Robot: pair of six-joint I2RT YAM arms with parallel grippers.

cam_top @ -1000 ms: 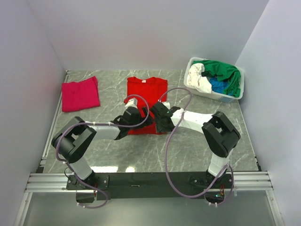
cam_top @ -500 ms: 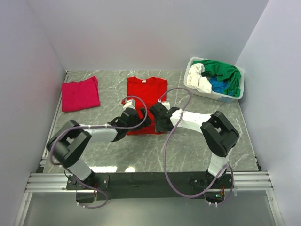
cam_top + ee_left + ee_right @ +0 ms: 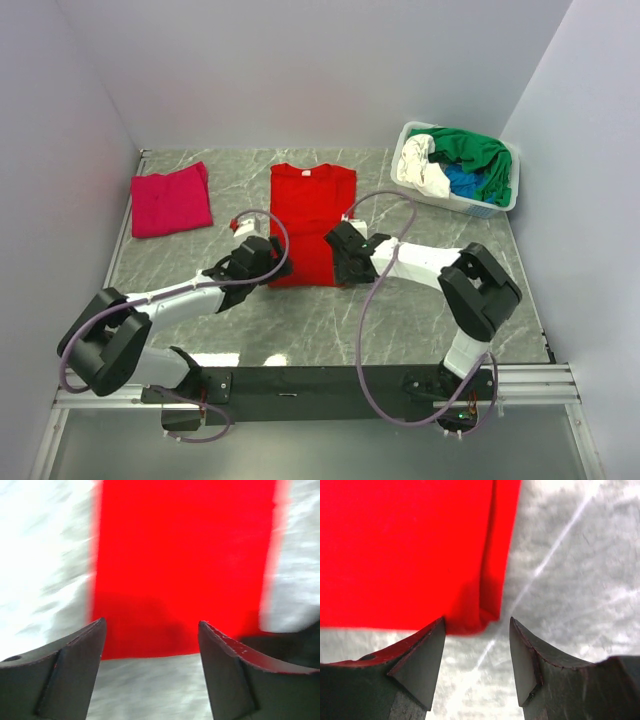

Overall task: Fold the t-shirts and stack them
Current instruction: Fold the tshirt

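The bench (image 3: pixel 430 310) is a grey, marble-veined slab, smooth and faintly glossy, walled in by plain white panels (image 3: pixel 300 70) on three sides. At its middle lies the red t-shirt (image 3: pixel 312 205), flat, sleeves tucked in so it makes a long rectangle, collar at the far end and hem toward the arms. In the right wrist view a doubled layer runs as a straight seam along its right edge.

In the far right corner stands a white plastic basket (image 3: pixel 458 205), heaped with crumpled green (image 3: pixel 478 155), white (image 3: pixel 420 165) and blue (image 3: pixel 462 183) t-shirts that spill over its rim. Far left, well apart from the rest, a magenta t-shirt (image 3: pixel 170 202) lies folded into a soft, slightly rumpled square.

Both arms reach in low from the near edge, and their greyish-purple cables (image 3: pixel 385 215) loop up over the red shirt's near corners.

The left claw (image 3: pixel 152 630) is released, its dark wedge-shaped fingers spread, with the hem's left part just beyond. The right claw (image 3: pixel 477 625) is also released, gaping at the hem's right corner without pinching it
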